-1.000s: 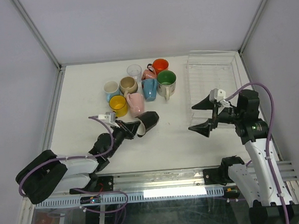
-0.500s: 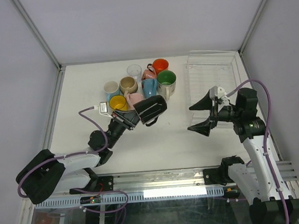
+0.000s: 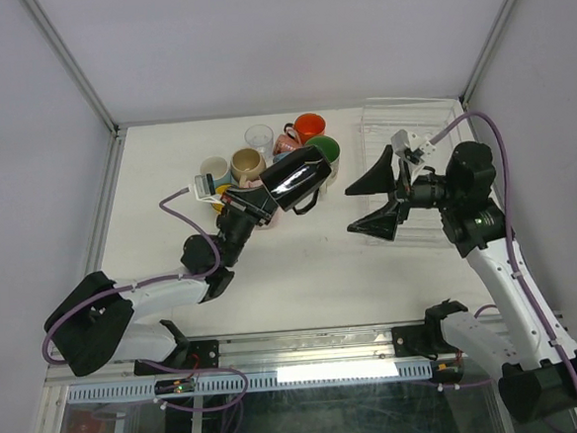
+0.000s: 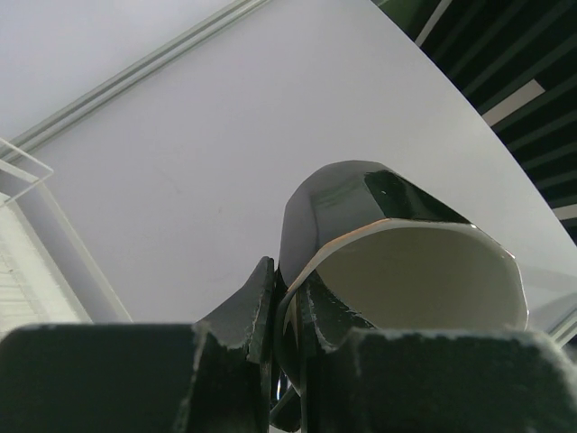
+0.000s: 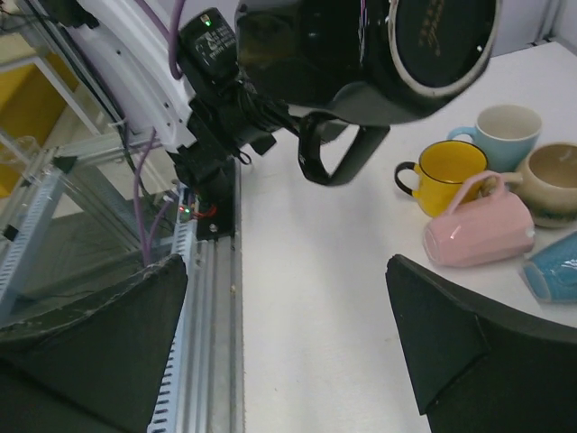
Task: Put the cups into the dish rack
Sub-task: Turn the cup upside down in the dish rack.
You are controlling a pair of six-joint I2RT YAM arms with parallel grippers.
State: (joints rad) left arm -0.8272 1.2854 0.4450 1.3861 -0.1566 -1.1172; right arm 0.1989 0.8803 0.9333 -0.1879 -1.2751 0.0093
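Although black from above, shows white inside at the left wrist: glossy black handled mug (image 4: 343, 198), rim pinched by left gripper (image 4: 287, 284), raised left of clear rectangular dish rack (image 3: 441, 127). Facing it at the rack's left edge, jaws wide: right gripper (image 3: 348, 209).

I can read nothing outright from here. The only writing I find is a short line of gold lettering (image 5: 441, 25) on the underside of the black mug (image 5: 343, 54), at one o'clock in the right wrist view, too blurred to make out.
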